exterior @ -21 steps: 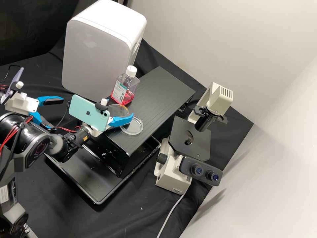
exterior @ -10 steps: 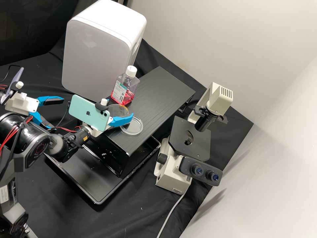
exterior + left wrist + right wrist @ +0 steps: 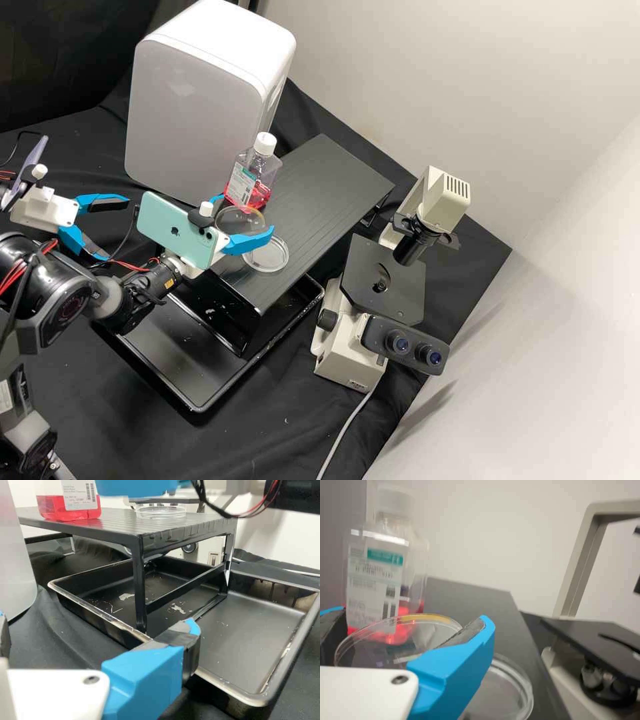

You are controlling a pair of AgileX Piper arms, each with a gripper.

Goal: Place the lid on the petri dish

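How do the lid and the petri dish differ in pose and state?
The lid is clamped in the right gripper, raised; the petri dish rests free on the black platform. The lid looks tilted; the petri dish lies flat. Both are clear and round.

Lid (image 3: 241,217): clear, round and shallow, with a yellowish tinge at the rim; tilted and held off the black stand (image 3: 320,180) in the right pincer (image 3: 243,217).
Petri dish (image 3: 268,254): clear, round, uncovered; lies flat on the stand near its front edge, just beside and below the lid.
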